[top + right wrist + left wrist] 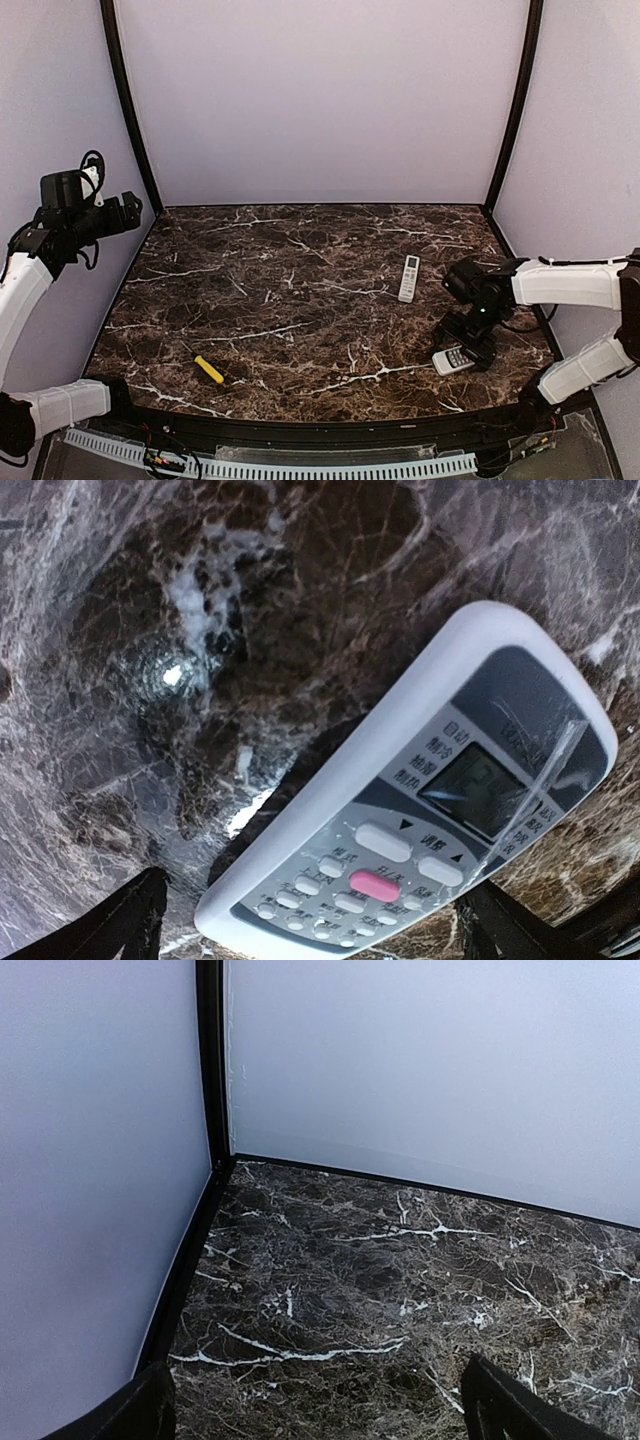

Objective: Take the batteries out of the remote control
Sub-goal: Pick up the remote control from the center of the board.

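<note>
I see no batteries out yet, so I think all the work is left. The remote (420, 810) lies buttons up on the desk (300, 300), under my right end effector (315, 895), which is wide open and empty. My left end effector (318, 1385) is open and empty too. Only the top view shows the yellow screwdriver (208, 369).

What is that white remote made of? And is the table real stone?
The remote looks like smooth white plastic, shiny at its rounded edge. The table looks like glossy dark marble with white veins, though it could be a printed surface.
</note>
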Controlling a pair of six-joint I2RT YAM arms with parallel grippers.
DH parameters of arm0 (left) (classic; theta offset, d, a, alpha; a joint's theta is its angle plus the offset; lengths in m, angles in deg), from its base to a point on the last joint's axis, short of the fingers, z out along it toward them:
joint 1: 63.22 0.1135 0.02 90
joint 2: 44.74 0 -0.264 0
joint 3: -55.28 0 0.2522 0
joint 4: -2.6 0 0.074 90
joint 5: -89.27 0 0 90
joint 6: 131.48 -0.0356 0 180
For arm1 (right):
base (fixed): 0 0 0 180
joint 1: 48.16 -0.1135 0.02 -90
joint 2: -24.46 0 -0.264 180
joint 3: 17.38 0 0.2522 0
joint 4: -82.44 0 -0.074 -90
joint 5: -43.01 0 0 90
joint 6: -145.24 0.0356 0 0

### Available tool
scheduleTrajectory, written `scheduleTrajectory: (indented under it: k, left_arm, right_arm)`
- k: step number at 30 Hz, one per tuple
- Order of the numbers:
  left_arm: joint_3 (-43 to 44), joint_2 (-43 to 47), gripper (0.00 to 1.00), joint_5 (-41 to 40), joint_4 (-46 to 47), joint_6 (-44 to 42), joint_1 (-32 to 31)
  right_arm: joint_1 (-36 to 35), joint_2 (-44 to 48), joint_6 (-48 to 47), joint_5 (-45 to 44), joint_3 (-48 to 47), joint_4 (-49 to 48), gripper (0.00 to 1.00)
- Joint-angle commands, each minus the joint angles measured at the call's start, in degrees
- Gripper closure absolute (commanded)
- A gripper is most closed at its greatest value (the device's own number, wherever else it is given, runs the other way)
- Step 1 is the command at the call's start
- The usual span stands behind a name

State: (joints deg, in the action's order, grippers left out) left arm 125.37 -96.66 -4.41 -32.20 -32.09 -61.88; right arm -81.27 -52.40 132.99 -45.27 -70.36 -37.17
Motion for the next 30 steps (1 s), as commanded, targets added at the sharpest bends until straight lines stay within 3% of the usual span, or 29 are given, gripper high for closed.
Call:
scheduleTrajectory:
  k: [1, 11, 30]
  left_arm:
    - [-0.7, 0.69, 0.01, 0.4, 0.3, -0.71, 0.14]
    - [-0.77, 0.77, 0.01, 0.08, 0.23, -0.6, 0.15]
    - [-0.96, 1.43, 0.01, -0.96, 0.23, -0.69, 0.12]
  right_arm:
    - [-2.31, -1.42, 4.25, -0.97, -0.56, -0.73, 0.04]
    - [-5.28, -5.72, 5.14, -3.16, -2.33, -0.21, 0.13]
    - [-12.03, -14.48, 2.11, -4.1, -8.06, -3.7, 0.45]
